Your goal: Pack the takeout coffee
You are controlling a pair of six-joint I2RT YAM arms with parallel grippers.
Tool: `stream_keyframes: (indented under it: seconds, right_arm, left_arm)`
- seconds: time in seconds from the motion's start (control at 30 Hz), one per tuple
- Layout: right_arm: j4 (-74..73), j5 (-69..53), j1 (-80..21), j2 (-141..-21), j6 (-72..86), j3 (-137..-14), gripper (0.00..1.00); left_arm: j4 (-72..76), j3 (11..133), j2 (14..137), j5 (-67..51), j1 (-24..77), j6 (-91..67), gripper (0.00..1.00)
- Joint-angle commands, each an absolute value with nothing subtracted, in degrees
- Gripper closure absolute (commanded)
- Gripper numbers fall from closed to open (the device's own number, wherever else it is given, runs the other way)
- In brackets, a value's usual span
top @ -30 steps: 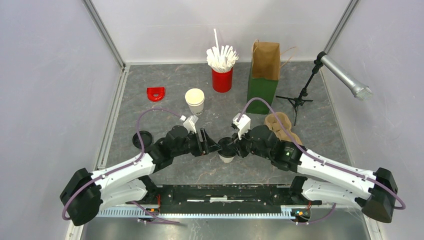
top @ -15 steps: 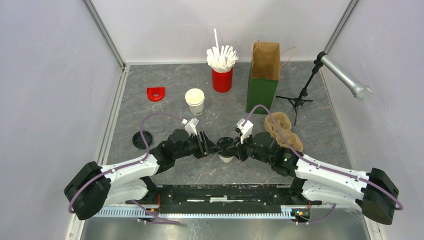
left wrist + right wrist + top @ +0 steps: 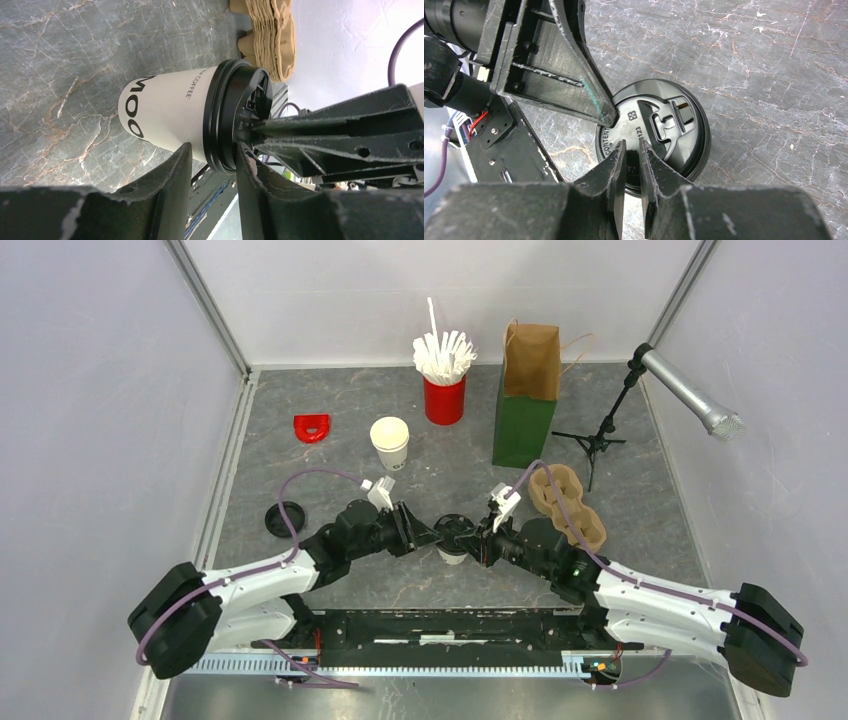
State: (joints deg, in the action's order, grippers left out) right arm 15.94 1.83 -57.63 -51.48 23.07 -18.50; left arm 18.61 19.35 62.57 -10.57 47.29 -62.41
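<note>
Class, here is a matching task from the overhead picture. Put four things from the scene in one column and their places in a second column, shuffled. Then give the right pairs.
Things:
1. takeout coffee
2. paper bag
3. loose black lid
4. cup carriers

Places:
a. at the left, lying flat
b. far back, standing upright
c. at the right, stacked
d. in the middle

Pairs: 1-d, 2-b, 3-a, 4-c

On table, takeout coffee; cup stack behind-left, carrier stack right.

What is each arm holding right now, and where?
Left gripper: jaws bracket the takeout coffee at its lid rim, one above, one below; whether clamped cannot be told. Right gripper: jaws narrowly parted over it, nothing between them.
</note>
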Motion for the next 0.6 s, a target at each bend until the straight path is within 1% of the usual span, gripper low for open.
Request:
stream_keyframes:
  seconds: [0.0,0.13,0.17,0.27,0.33,0.47,0.5,0.57]
  right_arm:
    - [6.2,1.5,-57.7,-53.3,24.7,-12.9,0.79]
    - [6.9,1.4,-57.7,-53.5,24.9,-11.8,0.79]
    - [6.9,1.3,-57.7,-53.7,24.8,-11.9,0.79]
    - [6.8,1.2,-57.7,-53.7,24.2,-12.3,0.79]
    - [6.8,1.4,-57.7,-53.5,23.6,-12.5,0.79]
    - [6.5,1.3,-57.7,-53.6,21.9,-13.2,0.78]
    - [6.4,1.2,-57.7,-53.8,21.5,-13.5,0.78]
    - [6.5,0.9,-57.7,-54.0,20.9,-13.9,0.78]
  left_arm:
    - [4.3,16.8,68.9,-2.0,46.8,-62.6,0.6]
    - [9.6,14.6,70.1,-4.8,46.8,-64.7,0.61]
    - [11.6,14.6,69.4,-6.4,46.9,-65.1,0.59]
    - [13.4,17.7,65.8,-10.8,46.8,-64.2,0.49]
    - [8.3,22.5,62.4,-11.5,46.5,-61.1,0.43]
    - [-3.7,32.7,58.8,-8.1,44.9,-52.5,0.34]
    - [-5.1,34.3,58.9,-8.2,43.7,-50.4,0.33]
    - [-4.4,36.1,60.1,-12.1,40.6,-47.2,0.33]
